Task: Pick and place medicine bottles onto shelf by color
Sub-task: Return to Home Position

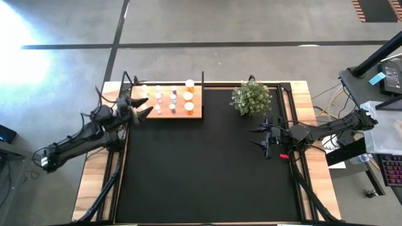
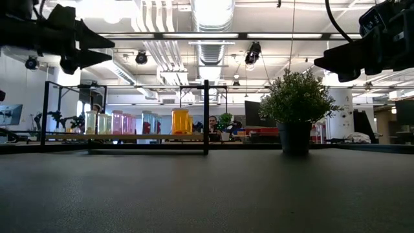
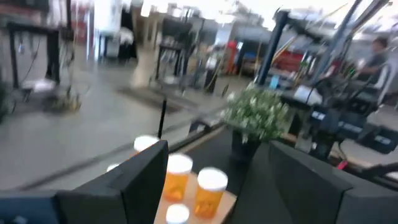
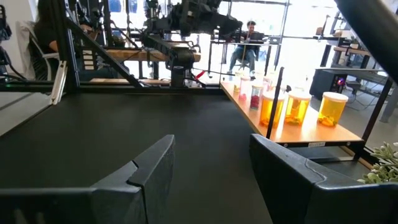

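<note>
- Medicine bottles (image 1: 173, 95): every one I can see stands upright on the shelf (image 1: 196, 114), at the far left of the mat (image 1: 201, 169). None shows on the mat itself.
- Grouping: orange bottles (image 4: 297, 107) sit at the shelf's right end, with pink and paler ones to their left. All are set close together in rows.
- Left gripper (image 1: 148, 107): up over the shelf's left end, jaws wide apart, holding nothing.
- Right gripper (image 1: 252, 137): above the mat's right side, on the near side of the plant (image 1: 251, 98), jaws wide apart, empty.
- Handling (judged): small, light, rigid translucent shells with white caps (image 3: 213, 177). The smooth round sides are probably slippery. They are tall for their base, so easy to topple, and the neighbours are close enough to get knocked.
- Hold (judged): across the body just below the cap, coming down from above, with the fingers entering the gaps between rows.
- Writing: no brand or label text is legible on any bottle or on the shelf.
- Status (judged): sorting looks complete; both arms only need to pull clear.
</note>
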`<action>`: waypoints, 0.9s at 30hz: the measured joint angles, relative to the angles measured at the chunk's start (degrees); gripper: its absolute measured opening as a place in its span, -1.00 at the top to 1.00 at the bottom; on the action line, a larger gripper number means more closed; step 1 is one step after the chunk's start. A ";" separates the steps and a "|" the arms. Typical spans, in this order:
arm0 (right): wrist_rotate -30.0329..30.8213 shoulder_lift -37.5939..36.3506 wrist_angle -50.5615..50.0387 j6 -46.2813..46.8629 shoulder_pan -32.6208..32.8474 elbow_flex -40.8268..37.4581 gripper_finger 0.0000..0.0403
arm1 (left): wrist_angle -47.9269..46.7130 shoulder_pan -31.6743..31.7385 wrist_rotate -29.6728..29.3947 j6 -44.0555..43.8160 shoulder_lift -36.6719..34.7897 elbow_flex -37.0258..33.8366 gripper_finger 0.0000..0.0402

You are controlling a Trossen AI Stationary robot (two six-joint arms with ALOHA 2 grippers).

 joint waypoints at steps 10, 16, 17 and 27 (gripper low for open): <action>0.00 0.00 0.01 0.01 0.00 0.00 0.01 | 13.95 0.04 4.96 2.66 -6.13 -9.68 -0.29; 0.00 0.00 0.00 0.01 0.01 0.00 0.01 | 18.19 0.04 6.45 2.67 -8.03 -13.81 -0.29; 0.00 0.00 0.00 0.02 0.02 0.00 0.01 | 18.23 0.04 6.43 2.68 -8.35 -13.83 -0.29; 0.00 0.00 0.02 0.00 0.00 0.00 0.01 | 18.26 0.04 6.45 2.66 -7.92 -13.87 -0.29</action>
